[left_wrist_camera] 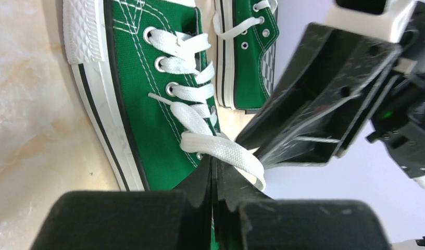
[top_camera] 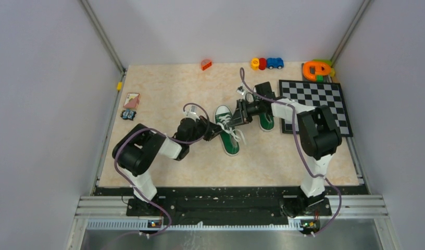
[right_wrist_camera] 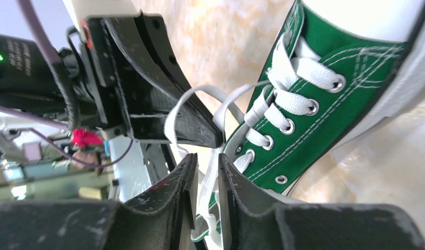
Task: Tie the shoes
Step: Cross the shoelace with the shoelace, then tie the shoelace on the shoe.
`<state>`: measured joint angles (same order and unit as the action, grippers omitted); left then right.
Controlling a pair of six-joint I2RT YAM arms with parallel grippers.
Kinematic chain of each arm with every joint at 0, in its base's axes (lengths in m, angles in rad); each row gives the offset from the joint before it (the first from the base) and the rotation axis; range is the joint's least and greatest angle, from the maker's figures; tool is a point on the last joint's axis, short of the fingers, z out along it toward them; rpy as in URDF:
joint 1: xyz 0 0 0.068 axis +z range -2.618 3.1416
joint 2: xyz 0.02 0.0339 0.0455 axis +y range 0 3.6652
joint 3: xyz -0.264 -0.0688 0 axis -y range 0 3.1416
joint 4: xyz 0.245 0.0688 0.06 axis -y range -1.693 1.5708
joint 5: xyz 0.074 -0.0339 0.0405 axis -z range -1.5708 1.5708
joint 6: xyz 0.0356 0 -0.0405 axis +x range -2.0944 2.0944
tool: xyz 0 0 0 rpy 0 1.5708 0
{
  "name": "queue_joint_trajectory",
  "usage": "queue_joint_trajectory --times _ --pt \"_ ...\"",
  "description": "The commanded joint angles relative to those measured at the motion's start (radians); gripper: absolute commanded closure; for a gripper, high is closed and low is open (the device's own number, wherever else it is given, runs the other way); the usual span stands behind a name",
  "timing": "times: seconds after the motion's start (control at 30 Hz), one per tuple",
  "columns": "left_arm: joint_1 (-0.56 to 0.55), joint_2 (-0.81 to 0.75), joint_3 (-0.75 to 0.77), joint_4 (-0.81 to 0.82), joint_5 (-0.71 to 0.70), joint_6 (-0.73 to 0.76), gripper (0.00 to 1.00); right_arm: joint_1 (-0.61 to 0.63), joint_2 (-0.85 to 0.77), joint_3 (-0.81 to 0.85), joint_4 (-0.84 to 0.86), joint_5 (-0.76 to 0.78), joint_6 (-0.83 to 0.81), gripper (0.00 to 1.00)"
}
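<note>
Two green shoes with white laces lie mid-table. The nearer shoe (top_camera: 230, 136) is between both grippers, and the other shoe (top_camera: 266, 122) lies partly under my right arm. My left gripper (left_wrist_camera: 214, 164) is shut, its tips pinching a white lace loop (left_wrist_camera: 226, 151) at the top eyelets of the near shoe (left_wrist_camera: 148, 104). My right gripper (right_wrist_camera: 208, 161) faces it from the other side with a narrow gap between its fingers. A lace strand (right_wrist_camera: 206, 182) hangs loosely in that gap, not pressed. The two grippers' tips nearly touch over the shoe's tongue.
A checkerboard (top_camera: 317, 101) lies at the right, under my right arm's elbow. Small toys line the back edge: an orange piece (top_camera: 206, 64), toy cars (top_camera: 266, 63), an orange-green toy (top_camera: 317, 69). A card (top_camera: 131, 100) lies at the left.
</note>
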<state>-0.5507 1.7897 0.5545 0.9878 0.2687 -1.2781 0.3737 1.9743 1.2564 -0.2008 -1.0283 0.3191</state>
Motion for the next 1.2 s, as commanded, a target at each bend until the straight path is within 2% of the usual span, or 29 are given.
queue_joint_trajectory --times 0.0,0.1,0.23,0.47,0.57,0.63,0.7,0.8,1.03,1.17 --pt "0.004 -0.089 0.027 -0.075 0.037 0.060 1.00 -0.040 -0.145 -0.007 0.037 0.095 0.016 0.76" --pt "0.004 -0.142 0.042 -0.205 0.035 0.107 1.00 -0.046 -0.190 -0.015 0.013 0.181 0.008 0.71" --pt "0.003 -0.192 0.061 -0.323 0.041 0.160 1.00 -0.047 -0.259 -0.063 -0.034 0.358 -0.040 0.69" --pt "0.003 -0.200 0.117 -0.435 0.092 0.238 1.00 -0.045 -0.471 -0.355 0.088 0.600 -0.043 0.70" --pt "0.003 -0.194 0.130 -0.455 0.107 0.255 1.00 -0.023 -0.510 -0.425 0.120 0.656 -0.072 0.63" --pt "0.003 -0.189 0.137 -0.461 0.111 0.267 1.00 0.014 -0.506 -0.445 0.139 0.719 -0.091 0.56" --pt "0.005 -0.183 0.147 -0.478 0.121 0.276 1.00 0.029 -0.485 -0.465 0.182 0.709 -0.094 0.53" --pt "0.005 -0.176 0.152 -0.479 0.127 0.276 1.00 0.039 -0.453 -0.482 0.253 0.708 -0.109 0.52" --pt "0.007 -0.171 0.162 -0.494 0.133 0.290 1.00 0.114 -0.355 -0.404 0.240 0.778 -0.164 0.53" --pt "0.010 -0.170 0.172 -0.507 0.139 0.297 1.00 0.127 -0.309 -0.388 0.268 0.746 -0.166 0.53"
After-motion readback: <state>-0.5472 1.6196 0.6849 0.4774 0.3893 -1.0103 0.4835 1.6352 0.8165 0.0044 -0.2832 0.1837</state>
